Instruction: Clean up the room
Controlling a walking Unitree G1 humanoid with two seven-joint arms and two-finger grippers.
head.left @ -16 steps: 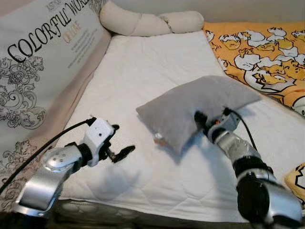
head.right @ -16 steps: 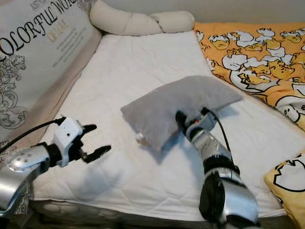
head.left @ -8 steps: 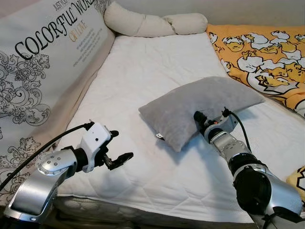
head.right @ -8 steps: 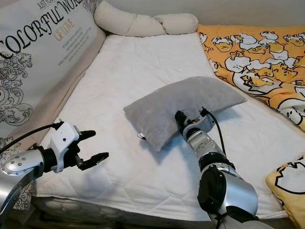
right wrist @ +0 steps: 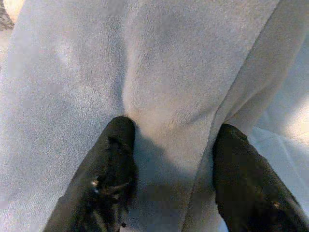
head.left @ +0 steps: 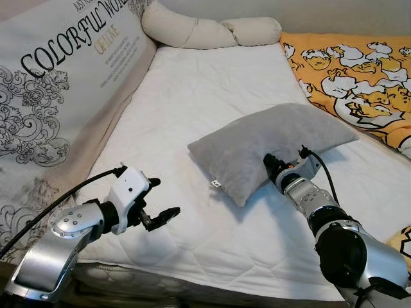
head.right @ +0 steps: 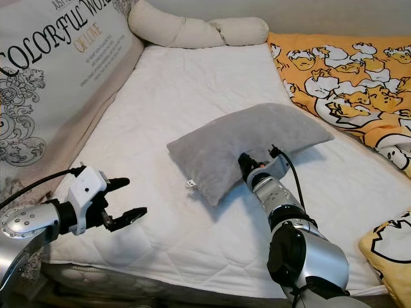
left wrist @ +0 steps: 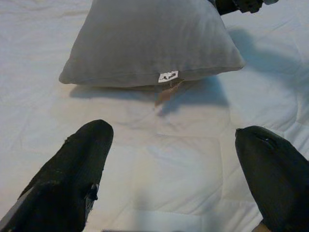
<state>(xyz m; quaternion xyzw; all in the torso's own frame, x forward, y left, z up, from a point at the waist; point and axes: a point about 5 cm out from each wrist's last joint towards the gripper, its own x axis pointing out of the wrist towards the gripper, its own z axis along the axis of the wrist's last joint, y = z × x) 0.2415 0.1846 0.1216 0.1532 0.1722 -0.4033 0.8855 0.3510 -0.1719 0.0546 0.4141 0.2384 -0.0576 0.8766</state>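
- Grey pillow (head.left: 270,144): lies mid-mattress on the white bed (head.left: 192,102), white tag at its near corner.
- Right gripper (right wrist: 169,169): fingers clamped on the pillow's near edge (fabric bunched between them).
- Left gripper (head.left: 157,202): fingers spread wide, hovering above the sheet, near the pillow.

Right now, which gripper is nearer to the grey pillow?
The right. The right gripper has its fingers pressed into the near edge of the grey pillow, pinching a fold. The left gripper hangs open above the white mattress, apart from the pillow's tagged corner.
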